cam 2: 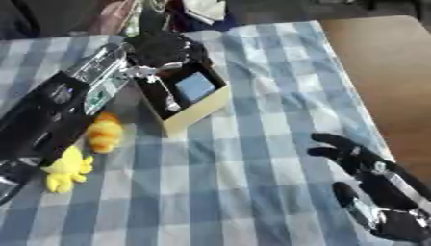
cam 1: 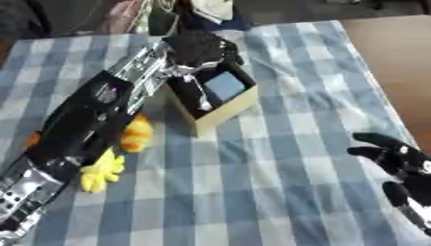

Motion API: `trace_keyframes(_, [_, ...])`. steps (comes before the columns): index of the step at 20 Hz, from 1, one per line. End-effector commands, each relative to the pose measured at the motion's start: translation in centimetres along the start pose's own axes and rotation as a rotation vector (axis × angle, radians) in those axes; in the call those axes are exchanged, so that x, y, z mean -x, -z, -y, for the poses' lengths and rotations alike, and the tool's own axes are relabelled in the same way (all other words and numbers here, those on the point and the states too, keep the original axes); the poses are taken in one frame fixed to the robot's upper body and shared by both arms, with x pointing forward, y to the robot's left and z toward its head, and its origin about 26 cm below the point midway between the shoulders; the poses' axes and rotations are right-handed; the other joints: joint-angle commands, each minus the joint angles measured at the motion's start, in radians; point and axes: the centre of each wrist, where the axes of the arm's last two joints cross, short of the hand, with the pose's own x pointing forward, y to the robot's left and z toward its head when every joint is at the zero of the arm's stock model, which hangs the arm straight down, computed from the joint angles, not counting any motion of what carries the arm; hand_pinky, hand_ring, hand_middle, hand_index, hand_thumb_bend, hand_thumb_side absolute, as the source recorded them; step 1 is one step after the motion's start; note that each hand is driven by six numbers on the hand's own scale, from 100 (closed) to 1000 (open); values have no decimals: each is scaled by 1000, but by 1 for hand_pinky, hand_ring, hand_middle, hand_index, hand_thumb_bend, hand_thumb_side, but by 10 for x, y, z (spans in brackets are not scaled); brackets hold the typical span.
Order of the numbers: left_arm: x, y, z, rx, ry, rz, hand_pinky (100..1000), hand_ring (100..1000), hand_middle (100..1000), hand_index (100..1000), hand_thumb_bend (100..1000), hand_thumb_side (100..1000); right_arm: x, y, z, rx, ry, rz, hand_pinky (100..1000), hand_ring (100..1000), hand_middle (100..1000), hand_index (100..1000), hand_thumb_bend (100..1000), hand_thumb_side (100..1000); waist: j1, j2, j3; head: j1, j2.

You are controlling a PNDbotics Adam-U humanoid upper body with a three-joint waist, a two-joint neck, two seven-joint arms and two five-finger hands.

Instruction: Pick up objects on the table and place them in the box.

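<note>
Two robot arms reach over a tabletop (cam 1: pixel 320 158) covered in a blue and white checked cloth. The left arm stretches diagonally from the lower left corner toward an open cardboard box (cam 1: pixel 225 111) near the middle top, and the left hand (cam 1: pixel 198 48) hovers right over the box's far edge. Its fingers look bunched and dark against the box, and it cannot be told whether they are holding anything or have let go. Inside the box lies a pale blue-grey block (cam 1: pixel 225 85) next to something dark that cannot be made out. On the cloth to the left of the box, close beside the arm, sit two small soft toys: an orange one (cam 2: pixel 104 133) nearer the box and a yellow one (cam 2: pixel 67 169) with splayed limbs a little lower down. Both are outside the box and apart from each other. The right hand (cam 2: pixel 349 153) hovers at the lower right, well away from the box, fingers spread and relaxed, holding nothing. Judging by the hand's place over the box, the step in hand seems to be a drop into it or the moment just after. The next move would likely call for drawing the left hand away from the box toward the orange toy, the nearest thing left on the cloth, and closing around its rounded body.
</note>
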Motion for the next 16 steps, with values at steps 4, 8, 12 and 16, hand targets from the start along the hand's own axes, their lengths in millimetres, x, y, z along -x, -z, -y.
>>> trace_keyframes(4, [21,-32,-32,-65,28,-31,799,780,779,890,619,399,-3,0,5,3,-15,4,1000,911,966,1000,100,443,-1,-35,12,-3,-11])
trace_keyframes(8, [29,-61,-51,-89,-8,-36,785,751,752,871,580,389,-3,-2,6,6,-20,-1,1000,912,967,1000,100,441,1,-38,30,-15,-12])
trace_keyframes(12, [30,-97,-61,-51,-40,-31,781,742,744,862,576,388,-3,-5,8,14,-26,-11,1000,913,967,1000,100,440,4,-42,51,-30,-10])
trace_keyframes(16, [25,-128,-58,39,-56,-50,779,740,738,855,594,390,-3,-7,8,18,-30,-17,1000,913,968,1000,100,440,7,-46,76,-39,-7])
